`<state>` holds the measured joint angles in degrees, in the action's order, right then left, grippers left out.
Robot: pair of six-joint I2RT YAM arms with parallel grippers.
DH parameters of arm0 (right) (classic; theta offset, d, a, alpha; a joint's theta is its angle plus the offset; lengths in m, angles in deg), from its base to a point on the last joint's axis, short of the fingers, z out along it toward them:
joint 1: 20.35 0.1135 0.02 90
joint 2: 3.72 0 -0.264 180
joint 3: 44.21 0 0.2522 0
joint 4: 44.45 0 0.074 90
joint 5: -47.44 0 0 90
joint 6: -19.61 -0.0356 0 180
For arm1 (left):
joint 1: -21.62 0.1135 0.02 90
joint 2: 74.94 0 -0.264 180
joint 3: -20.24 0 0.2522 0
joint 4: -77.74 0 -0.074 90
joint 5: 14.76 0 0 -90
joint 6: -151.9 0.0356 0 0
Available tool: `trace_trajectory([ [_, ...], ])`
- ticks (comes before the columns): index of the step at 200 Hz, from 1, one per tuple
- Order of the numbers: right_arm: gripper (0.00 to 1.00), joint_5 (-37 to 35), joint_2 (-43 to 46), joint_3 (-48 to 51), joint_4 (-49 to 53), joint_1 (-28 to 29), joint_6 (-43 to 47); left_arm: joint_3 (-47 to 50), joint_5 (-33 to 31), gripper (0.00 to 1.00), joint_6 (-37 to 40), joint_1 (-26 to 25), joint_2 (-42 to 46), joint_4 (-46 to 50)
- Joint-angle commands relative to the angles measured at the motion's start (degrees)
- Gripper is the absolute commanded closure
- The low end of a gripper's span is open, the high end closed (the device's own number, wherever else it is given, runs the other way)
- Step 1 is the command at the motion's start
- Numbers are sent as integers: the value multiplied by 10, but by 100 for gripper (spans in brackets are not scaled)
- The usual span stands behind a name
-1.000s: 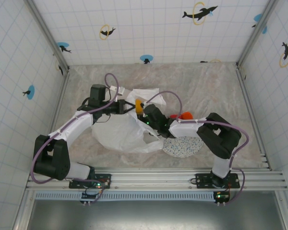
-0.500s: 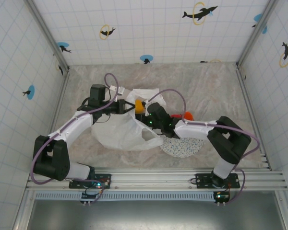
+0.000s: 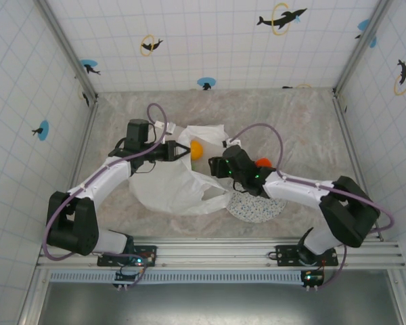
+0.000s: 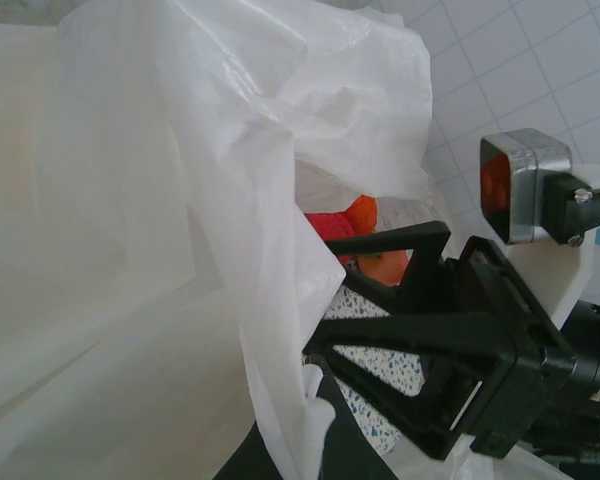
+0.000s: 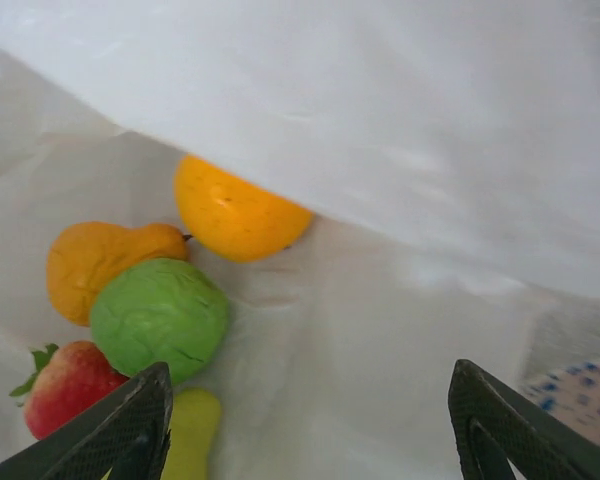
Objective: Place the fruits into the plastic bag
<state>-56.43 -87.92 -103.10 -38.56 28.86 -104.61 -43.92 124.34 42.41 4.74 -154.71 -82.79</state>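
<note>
The translucent white plastic bag [image 3: 172, 189] lies mid-table with its mouth held up by my left gripper [image 3: 183, 153], which is shut on the rim [image 4: 280, 330]. Just inside the mouth rests a yellow-orange fruit [image 3: 197, 149]. In the right wrist view it [image 5: 235, 215] lies free in the bag with an orange pear-shaped fruit [image 5: 105, 262], a green apple [image 5: 160, 315], a strawberry [image 5: 65, 388] and a yellow-green fruit [image 5: 192, 435]. My right gripper [image 5: 308, 378] is open and empty at the mouth [image 3: 214, 166]. An orange fruit [image 3: 262, 162] stays outside, behind the right arm.
The round speckled white plate [image 3: 257, 208] sits right of the bag, under my right arm. In the left wrist view, red [image 4: 325, 226] and orange [image 4: 385, 266] fruits lie on or beside the plate [image 4: 380, 312]. Tiled walls enclose the marble table.
My right gripper has let go of the yellow-orange fruit, which now rests in the bag mouth. The right arm has drawn back to the right. The left gripper has stayed put.
</note>
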Motion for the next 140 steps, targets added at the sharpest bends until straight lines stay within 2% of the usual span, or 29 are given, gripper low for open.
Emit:
trace_trajectory([
  [1,27,2,55,34,-3,-20,13,-1,10,100,14,-1,1,4],
  [26,27,68,114,68,-2,-47,35,-1,9,100,14,-1,0,4],
  [47,27,73,172,85,30,-63,55,-1,8,100,14,0,0,5],
  [75,24,-13,234,73,168,-81,92,-1,5,100,15,-1,-2,7],
  [101,14,-91,249,59,293,-93,156,-2,1,100,15,-1,-2,10],
  [117,6,-101,244,53,343,-104,207,-3,1,100,15,-1,-1,10],
  [140,0,-98,231,47,378,-125,260,-4,-1,100,14,-1,-2,10],
])
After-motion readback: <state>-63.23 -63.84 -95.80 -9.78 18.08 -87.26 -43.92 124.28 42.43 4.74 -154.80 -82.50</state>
